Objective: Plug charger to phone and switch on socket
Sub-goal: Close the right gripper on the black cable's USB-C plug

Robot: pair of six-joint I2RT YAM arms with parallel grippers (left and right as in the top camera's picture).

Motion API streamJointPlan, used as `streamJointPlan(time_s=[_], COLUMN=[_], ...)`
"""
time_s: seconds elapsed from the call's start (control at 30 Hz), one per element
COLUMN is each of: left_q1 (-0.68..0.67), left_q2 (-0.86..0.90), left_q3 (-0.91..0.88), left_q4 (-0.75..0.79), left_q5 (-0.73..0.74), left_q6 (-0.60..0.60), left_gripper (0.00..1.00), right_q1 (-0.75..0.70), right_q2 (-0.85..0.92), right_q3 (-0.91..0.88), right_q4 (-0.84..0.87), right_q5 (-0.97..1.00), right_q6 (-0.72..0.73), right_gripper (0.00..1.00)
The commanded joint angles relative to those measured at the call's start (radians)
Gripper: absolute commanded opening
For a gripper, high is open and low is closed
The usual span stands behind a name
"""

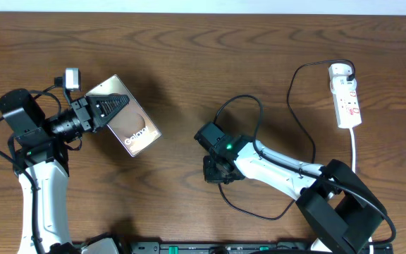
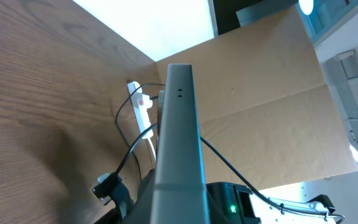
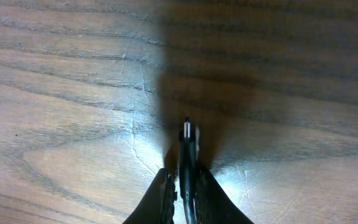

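Observation:
The phone [image 1: 134, 127], bronze-brown with white "Galaxy" lettering, is lifted at the left, and my left gripper [image 1: 116, 107] is shut on its near end. In the left wrist view only its grey edge [image 2: 176, 143] shows, pointing at the white socket [image 2: 142, 101]. The socket [image 1: 346, 95] lies at the far right of the table. The charger's black cable [image 1: 303, 127] runs from it in loops to the table's middle. There my right gripper [image 1: 217, 171] points down, shut on the charger's plug [image 3: 187, 144], which sticks out between the fingers [image 3: 166, 194] just above the wood.
The socket's white cord [image 1: 356, 152] runs toward the front edge on the right. A slack loop of black cable [image 1: 240, 102] lies just behind my right gripper. A brown cardboard wall [image 2: 260, 81] stands beyond the table's right side.

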Motion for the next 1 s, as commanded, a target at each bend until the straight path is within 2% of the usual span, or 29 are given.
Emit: streamJointPlan(time_s=[0.0, 0.97], left_q1=[0.002, 0.002], left_q2=[-0.002, -0.002], left_q3=[-0.005, -0.005], left_q4=[0.005, 0.005], left_q5=[0.032, 0.032], left_q6=[0.007, 0.007], left_gripper=[0.07, 0.07], right_q1=[-0.005, -0.010], right_q2=[0.050, 0.050], right_q3=[-0.017, -0.017], right_q4=[0.003, 0.011], right_q5=[0.021, 0.044], right_q6=[-0.008, -0.008], right_gripper=[0.11, 0.13])
